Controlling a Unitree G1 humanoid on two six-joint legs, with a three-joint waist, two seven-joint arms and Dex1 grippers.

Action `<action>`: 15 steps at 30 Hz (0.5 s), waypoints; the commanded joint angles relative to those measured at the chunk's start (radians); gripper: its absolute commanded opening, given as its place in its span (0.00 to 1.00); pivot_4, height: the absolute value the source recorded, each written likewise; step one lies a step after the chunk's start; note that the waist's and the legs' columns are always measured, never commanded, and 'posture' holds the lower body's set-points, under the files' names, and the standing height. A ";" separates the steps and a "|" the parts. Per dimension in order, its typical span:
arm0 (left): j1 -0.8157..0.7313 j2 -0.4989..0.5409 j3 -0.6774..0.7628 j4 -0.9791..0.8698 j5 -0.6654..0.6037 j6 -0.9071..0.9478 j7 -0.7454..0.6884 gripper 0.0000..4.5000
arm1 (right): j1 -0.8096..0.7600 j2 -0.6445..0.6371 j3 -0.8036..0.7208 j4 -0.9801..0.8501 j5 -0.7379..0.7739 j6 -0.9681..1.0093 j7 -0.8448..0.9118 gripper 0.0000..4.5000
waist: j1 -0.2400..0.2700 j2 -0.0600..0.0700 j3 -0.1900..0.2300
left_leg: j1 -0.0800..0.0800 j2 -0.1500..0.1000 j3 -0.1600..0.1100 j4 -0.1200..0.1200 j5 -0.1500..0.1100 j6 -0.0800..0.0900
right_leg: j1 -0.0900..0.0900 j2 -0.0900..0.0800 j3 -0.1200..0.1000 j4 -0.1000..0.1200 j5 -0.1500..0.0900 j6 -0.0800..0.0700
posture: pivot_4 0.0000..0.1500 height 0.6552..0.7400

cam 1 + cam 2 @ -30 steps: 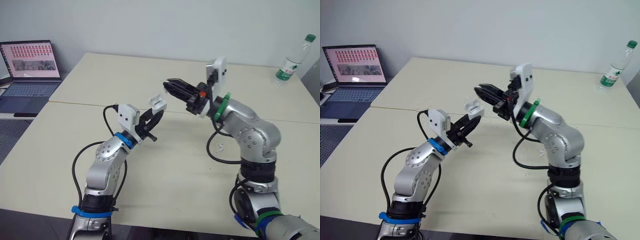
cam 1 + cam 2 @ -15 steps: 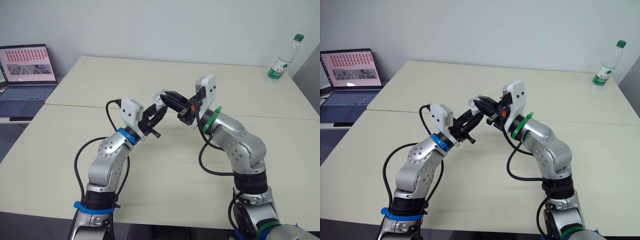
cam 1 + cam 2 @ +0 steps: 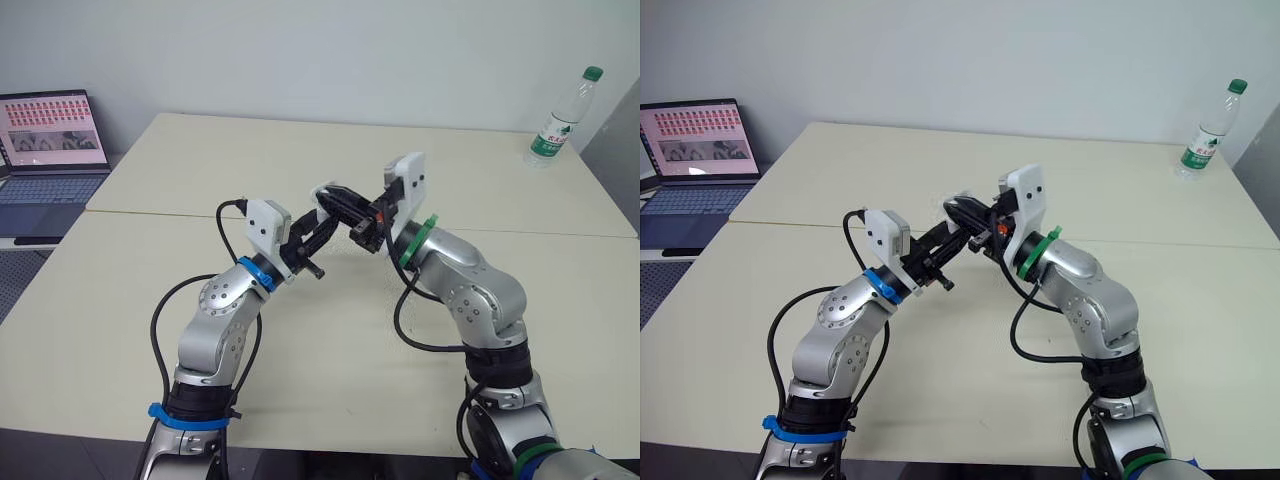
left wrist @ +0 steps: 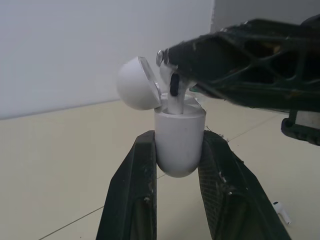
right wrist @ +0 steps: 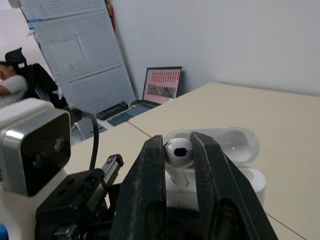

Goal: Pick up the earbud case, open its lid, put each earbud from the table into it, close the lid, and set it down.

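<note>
Left of the cream table (image 3: 330,370), a laptop (image 3: 50,140); behind it, perhaps pegboard (image 5: 75,55).

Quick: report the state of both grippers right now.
Left gripper: shut on the earbud case, whose lid is open.
Right gripper: shut on an earbud, at the case's opening.

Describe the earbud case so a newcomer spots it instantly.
Over the middle of the beige table, the left gripper clamps a small white earbud case upright between its black fingers. Its domed lid is flipped open and the right gripper holds an earbud at its mouth, unlike the loose earbud lying on the table.
</note>
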 commanded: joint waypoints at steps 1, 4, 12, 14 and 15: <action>-0.008 0.002 0.009 -0.051 -0.022 -0.015 -0.004 0.17 | 0.016 -0.016 0.027 -0.031 -0.013 0.001 0.001 0.09 | 0.000 0.000 0.000 | 0.000 0.000 0.000 0.000 0.000 0.000 | 0.000 0.000 0.000 0.000 0.000 0.000 | 1.00 1.00; -0.004 0.001 0.007 -0.058 -0.021 -0.012 -0.004 0.17 | 0.025 -0.023 0.039 -0.036 -0.018 0.004 -0.005 0.09 | 0.000 0.000 0.000 | 0.000 0.000 0.000 0.000 0.000 0.000 | 0.000 0.000 0.000 0.000 0.000 0.000 | 1.00 1.00; -0.002 0.003 0.009 -0.067 -0.027 -0.005 -0.003 0.17 | 0.018 -0.032 0.039 -0.019 -0.041 -0.002 -0.016 0.56 | 0.000 0.000 0.000 | 0.000 0.000 0.000 0.000 0.000 0.000 | 0.000 0.000 0.000 0.000 0.000 0.000 | 1.00 1.00; -0.001 0.003 0.009 -0.067 -0.027 -0.004 -0.003 0.17 | 0.014 -0.036 0.037 -0.017 -0.040 -0.009 -0.012 0.63 | 0.000 0.000 0.000 | 0.000 0.000 0.000 0.000 0.000 0.000 | 0.000 0.000 0.000 0.000 0.000 0.000 | 1.00 1.00; 0.000 0.003 0.009 -0.067 -0.028 -0.004 -0.003 0.17 | 0.013 -0.038 0.035 -0.017 -0.038 -0.013 -0.008 0.63 | 0.000 0.000 0.000 | 0.000 0.000 0.000 0.000 0.000 0.000 | 0.000 0.000 0.000 0.000 0.000 0.000 | 1.00 1.00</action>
